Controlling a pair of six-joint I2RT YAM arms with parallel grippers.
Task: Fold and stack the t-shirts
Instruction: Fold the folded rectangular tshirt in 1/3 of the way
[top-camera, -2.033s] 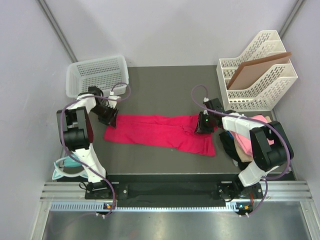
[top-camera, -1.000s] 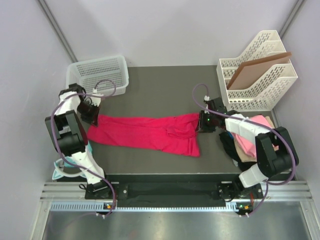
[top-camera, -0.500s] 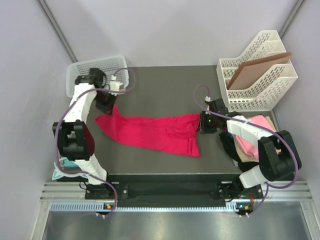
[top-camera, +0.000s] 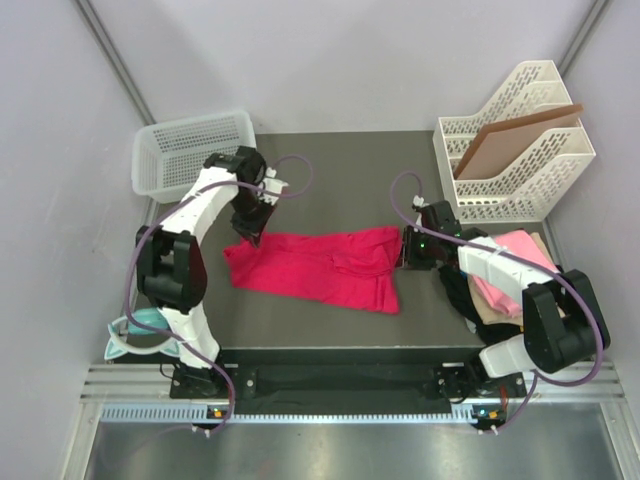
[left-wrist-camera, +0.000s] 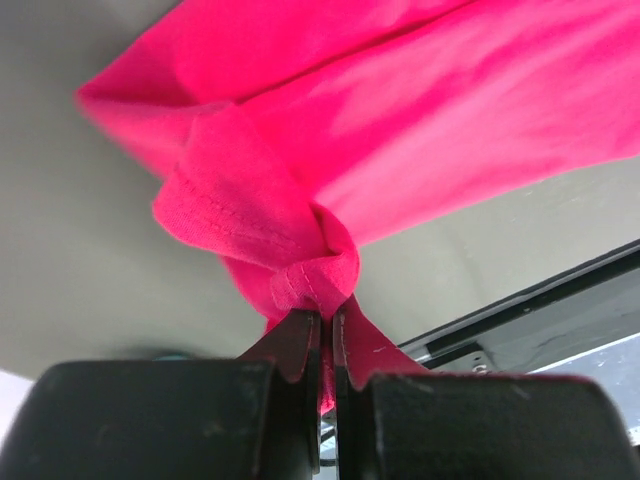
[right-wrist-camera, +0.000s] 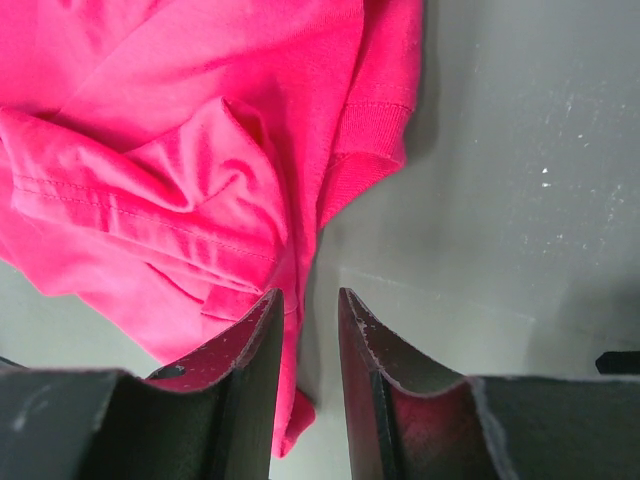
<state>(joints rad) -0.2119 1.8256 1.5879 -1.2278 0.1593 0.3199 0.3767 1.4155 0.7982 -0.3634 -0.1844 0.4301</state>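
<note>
The crimson-pink t-shirt (top-camera: 320, 265) lies bunched across the middle of the dark table. My left gripper (top-camera: 248, 236) is shut on a pinched fold of its left end (left-wrist-camera: 310, 280) and holds that end lifted over the cloth (left-wrist-camera: 400, 120). My right gripper (top-camera: 403, 250) stands at the shirt's right edge. Its jaws (right-wrist-camera: 310, 295) are open, with bare table showing between them and the shirt's hem (right-wrist-camera: 180, 120) just beside the left finger. The other t-shirts sit piled at the right: light pink (top-camera: 510, 270), beige (top-camera: 490, 308) and black (top-camera: 455, 290).
A white mesh basket (top-camera: 195, 150) stands at the back left. A white file rack (top-camera: 515, 140) holding a brown board is at the back right. A teal object (top-camera: 135, 335) lies off the table's left front corner.
My left gripper has swung from the far left edge, past the basket, toward the table's middle, dragging the shirt's left end with it. The shirt is now shorter. The right arm has hardly moved.
</note>
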